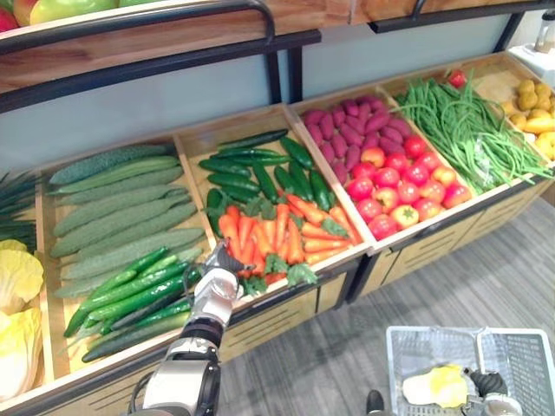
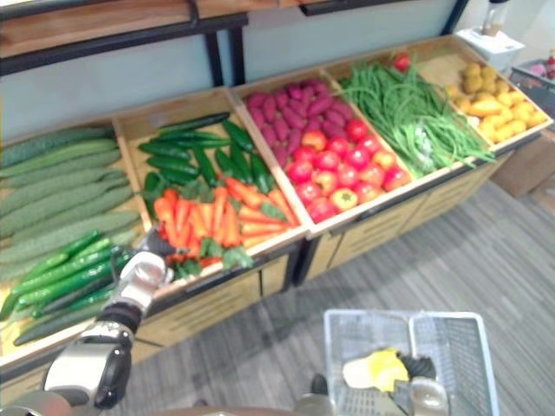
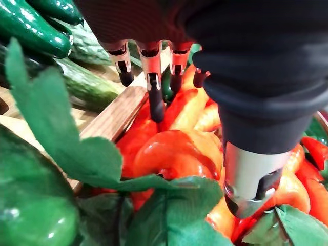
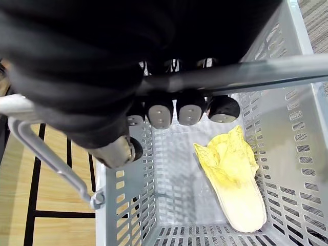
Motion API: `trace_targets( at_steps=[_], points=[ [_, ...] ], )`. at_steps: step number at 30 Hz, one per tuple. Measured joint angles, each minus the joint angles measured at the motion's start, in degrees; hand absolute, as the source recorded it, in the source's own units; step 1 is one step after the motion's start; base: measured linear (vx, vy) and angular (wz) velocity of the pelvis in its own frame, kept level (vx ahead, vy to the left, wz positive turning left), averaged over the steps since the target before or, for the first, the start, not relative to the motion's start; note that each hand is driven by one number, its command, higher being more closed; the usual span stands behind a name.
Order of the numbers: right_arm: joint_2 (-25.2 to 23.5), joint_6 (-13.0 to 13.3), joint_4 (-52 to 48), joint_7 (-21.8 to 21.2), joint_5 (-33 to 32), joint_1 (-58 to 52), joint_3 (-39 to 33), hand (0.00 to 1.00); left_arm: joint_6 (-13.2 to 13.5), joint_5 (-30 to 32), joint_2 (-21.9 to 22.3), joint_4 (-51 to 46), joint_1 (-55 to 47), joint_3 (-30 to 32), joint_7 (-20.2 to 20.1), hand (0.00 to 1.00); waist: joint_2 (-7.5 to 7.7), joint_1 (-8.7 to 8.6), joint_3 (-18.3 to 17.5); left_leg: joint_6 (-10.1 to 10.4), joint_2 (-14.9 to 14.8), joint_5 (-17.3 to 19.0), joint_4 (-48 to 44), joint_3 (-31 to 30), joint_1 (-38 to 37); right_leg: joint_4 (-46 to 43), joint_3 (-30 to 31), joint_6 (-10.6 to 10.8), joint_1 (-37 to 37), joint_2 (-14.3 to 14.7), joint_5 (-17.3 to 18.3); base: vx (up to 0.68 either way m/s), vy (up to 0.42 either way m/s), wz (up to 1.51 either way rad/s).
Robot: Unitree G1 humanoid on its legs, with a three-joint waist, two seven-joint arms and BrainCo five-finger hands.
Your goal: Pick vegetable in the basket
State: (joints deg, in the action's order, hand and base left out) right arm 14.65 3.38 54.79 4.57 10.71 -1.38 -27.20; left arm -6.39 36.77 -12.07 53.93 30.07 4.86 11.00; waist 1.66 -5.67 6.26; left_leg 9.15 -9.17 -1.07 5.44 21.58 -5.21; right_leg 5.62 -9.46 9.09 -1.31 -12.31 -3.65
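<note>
Hovering over carrots (image 1: 277, 234) at 7 o'clock, L hand (image 1: 215, 293) has fingers straight; R hand (image 4: 160, 110) curls round handle (image 4: 266, 69) of basket (image 1: 522, 357) at 5 o'clock (yellow cabbage (image 4: 237, 179) inside).

The silver-grey left arm (image 1: 178, 381) ends in a dark ribbed wrist cover and silver fingers (image 3: 155, 100) tipped in black.

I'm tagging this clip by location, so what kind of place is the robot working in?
Probably a grocery store's produce section, or a mock-up: slanted wooden bins hold sorted carrots, cucumbers and tomatoes, and the right hand grips the handle of a grey shopping basket.
</note>
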Motion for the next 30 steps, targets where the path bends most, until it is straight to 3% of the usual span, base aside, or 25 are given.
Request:
trace_targets(
  at_steps=[9,30],
  points=[
    [0.09,0.75,-0.01,-0.03,0.00,0.02,0.11,1.00,-0.39,0.64,-2.12,1.63,0.00,0.73,0.68,1.00,-0.84,-0.09,0.06,0.49,-0.57,0.63,-0.01,1.58,-0.93,0.19,1.45,-0.01,-0.08,0.69,0.00,0.01,-0.020,-0.09],
    [0.13,1.01,-0.03,-0.14,-0.02,-0.97,1.81,1.00,-0.29,0.41,-1.73,4.09,-1.14,-0.25,0.54,1.00,-1.27,-0.43,-0.22,0.44,-0.51,1.15,-0.02,1.26,-2.09,-0.23,0.55,-0.47,-1.26,0.62,0.31,0.00,-0.006,0.00]
  ],
)
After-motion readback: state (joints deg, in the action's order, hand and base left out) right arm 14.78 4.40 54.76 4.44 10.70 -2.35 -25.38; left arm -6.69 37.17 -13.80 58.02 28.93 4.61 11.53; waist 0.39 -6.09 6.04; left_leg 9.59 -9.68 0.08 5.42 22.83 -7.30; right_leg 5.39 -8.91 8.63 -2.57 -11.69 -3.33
